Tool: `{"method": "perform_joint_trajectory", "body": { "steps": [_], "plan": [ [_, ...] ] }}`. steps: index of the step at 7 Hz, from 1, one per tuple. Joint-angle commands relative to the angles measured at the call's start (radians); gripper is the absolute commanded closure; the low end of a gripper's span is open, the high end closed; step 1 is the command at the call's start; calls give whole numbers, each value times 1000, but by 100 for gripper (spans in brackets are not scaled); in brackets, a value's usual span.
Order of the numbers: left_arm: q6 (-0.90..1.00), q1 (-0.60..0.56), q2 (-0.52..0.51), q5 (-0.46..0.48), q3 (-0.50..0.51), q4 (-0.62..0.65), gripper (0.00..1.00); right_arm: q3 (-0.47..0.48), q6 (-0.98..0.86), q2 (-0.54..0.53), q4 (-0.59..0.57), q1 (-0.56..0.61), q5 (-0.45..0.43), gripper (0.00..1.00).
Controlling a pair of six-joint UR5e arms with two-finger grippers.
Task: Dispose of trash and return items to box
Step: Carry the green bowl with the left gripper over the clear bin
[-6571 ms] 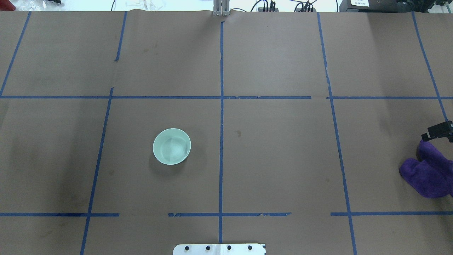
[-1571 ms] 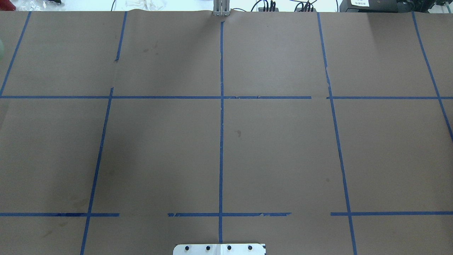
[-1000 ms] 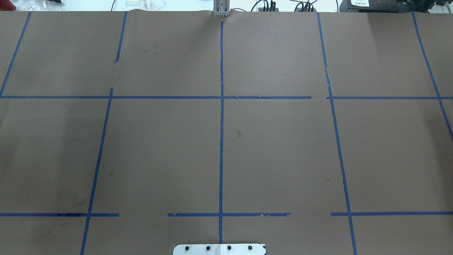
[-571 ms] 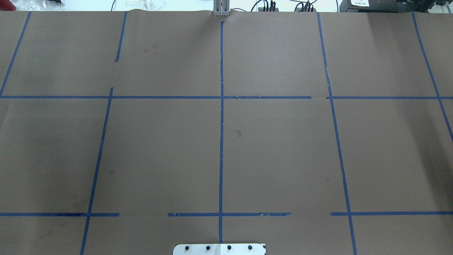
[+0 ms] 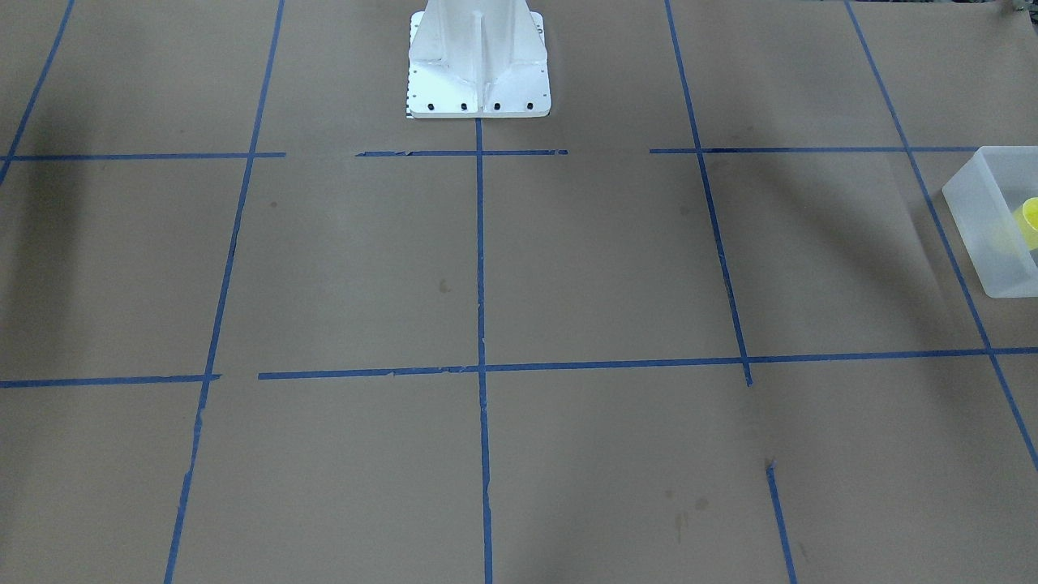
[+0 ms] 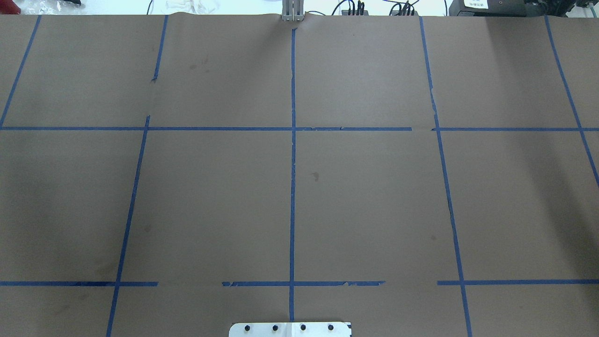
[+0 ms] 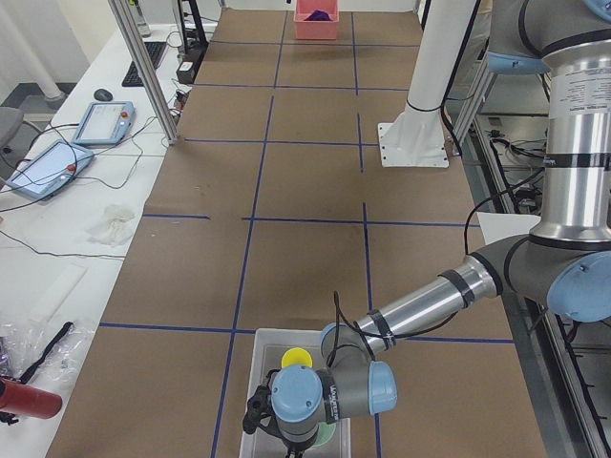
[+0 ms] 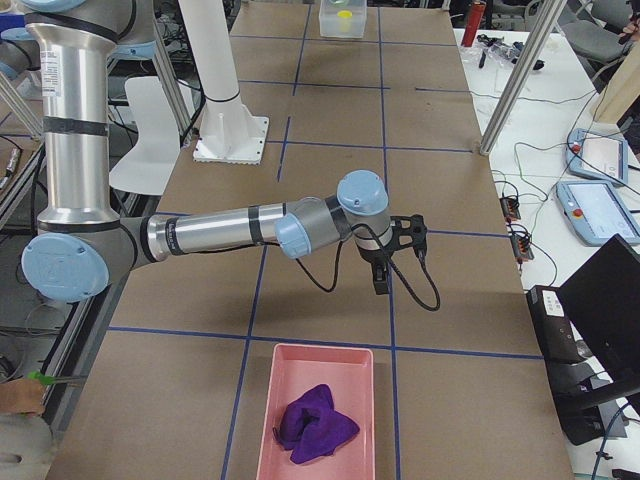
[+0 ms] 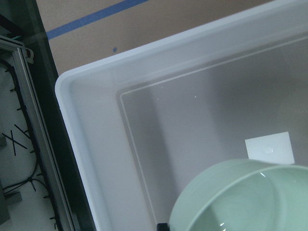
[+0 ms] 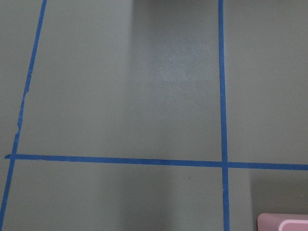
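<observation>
The frosted white box [image 7: 250, 389] stands at the table's left end and also shows in the front-facing view [image 5: 993, 235]. The yellow cup [image 7: 297, 359] stands inside it and also shows in the front-facing view [image 5: 1031, 221]. My left gripper [image 7: 284, 445] hangs over the box's near end, mostly hidden under the wrist; I cannot tell if it is open. A mint-green bowl [image 9: 240, 199] is held in my left gripper over the box [image 9: 91, 144], right under the left wrist. My right gripper [image 8: 381, 283] hangs above bare table paper; it is open.
A pink tray [image 8: 262, 400] with a purple cloth [image 8: 315, 425] in it lies at the table's right end. The white robot base [image 5: 478, 65] stands at the table's near middle edge. Blue tape lines grid the brown paper [image 6: 210, 196].
The bowl and the purple cloth seen on the table 6.6 s ago have left the overhead view. Over the last second that view shows no movement.
</observation>
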Motion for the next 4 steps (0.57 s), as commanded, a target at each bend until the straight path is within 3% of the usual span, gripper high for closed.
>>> {"method": "perform_joint_trajectory", "body": {
  "steps": [1,3,4],
  "plan": [
    [-23,2,0,-42,34,-35,96,1,0,-3,-2,0,1,0],
    [-23,4,-3,-47,31,-37,42,0,0,-2,-2,0,1,0],
    [-24,4,-3,-52,5,-37,0,0,0,0,-3,0,1,0]
  ]
}}
